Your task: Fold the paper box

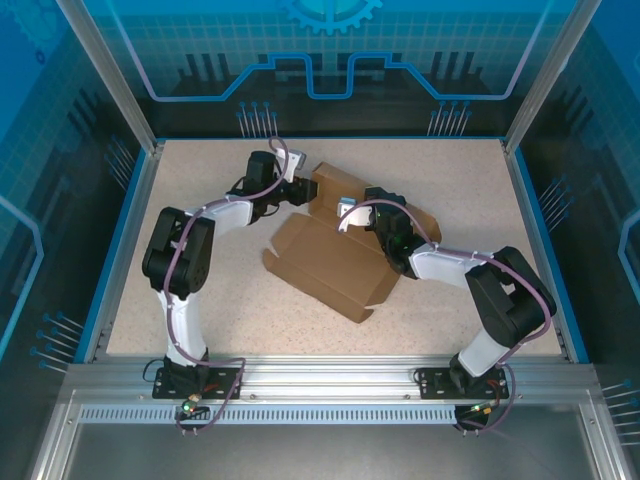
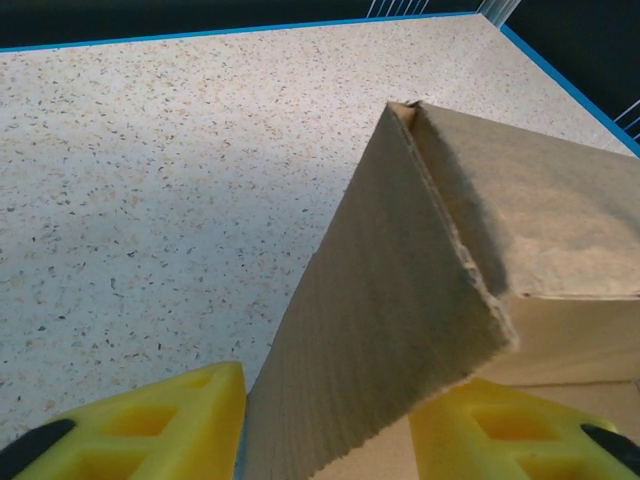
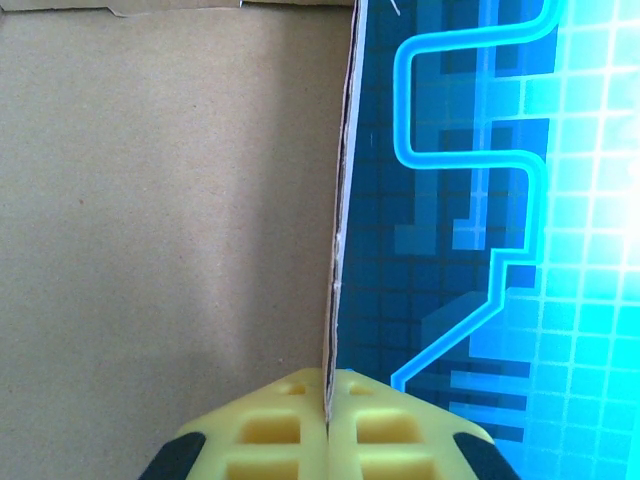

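The speckled bench [image 1: 470, 180] carries the paper box [image 1: 330, 265] at about its middle, turned at a slant to the edges. Its broad flat panel spreads toward the near edge and its raised flaps point toward the far edge.

Both arms reach inward from their bases at the near edge. The left arm bends over the left half of the bench and the right arm over the right half, and they meet at the far side of the box.

The left gripper [image 1: 300, 190] is at the box's far-left flap. In the left wrist view its yellow fingers [image 2: 150, 425] stand apart with a folded cardboard corner rising between them. It cannot be told whether they press it or merely straddle it.

The right gripper [image 1: 347, 212] sits at the box's far side. In the right wrist view, the gripper [image 3: 328, 395] is clenched on the thin edge of an upright cardboard wall.
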Action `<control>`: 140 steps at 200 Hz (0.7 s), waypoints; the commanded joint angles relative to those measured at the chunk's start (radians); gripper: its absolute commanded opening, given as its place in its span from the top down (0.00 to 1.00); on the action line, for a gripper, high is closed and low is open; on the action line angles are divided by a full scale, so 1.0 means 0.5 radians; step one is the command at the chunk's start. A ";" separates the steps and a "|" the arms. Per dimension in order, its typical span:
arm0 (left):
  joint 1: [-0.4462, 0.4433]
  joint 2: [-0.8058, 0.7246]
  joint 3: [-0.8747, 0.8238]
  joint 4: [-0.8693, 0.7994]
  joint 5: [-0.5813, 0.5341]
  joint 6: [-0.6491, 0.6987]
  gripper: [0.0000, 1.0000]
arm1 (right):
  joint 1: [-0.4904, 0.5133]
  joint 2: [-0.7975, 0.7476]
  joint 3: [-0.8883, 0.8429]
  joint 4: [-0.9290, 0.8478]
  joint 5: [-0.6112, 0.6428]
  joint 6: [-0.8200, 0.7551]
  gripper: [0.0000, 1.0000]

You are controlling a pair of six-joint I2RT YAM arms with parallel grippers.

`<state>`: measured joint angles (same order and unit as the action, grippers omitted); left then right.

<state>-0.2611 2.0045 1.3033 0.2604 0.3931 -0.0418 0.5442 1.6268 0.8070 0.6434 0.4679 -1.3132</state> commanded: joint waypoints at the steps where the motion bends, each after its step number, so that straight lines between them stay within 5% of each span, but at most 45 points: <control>1: -0.036 0.079 0.099 -0.031 -0.033 0.116 0.58 | 0.004 -0.023 0.035 -0.121 -0.036 0.007 0.97; 140: -0.101 0.036 0.000 0.113 -0.283 0.200 0.89 | 0.000 -0.035 0.070 -0.154 -0.031 0.062 0.91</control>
<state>-0.3038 2.0499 1.3338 0.2695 0.2871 0.0521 0.5426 1.6268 0.8249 0.6239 0.4675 -1.3006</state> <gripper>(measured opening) 0.139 0.073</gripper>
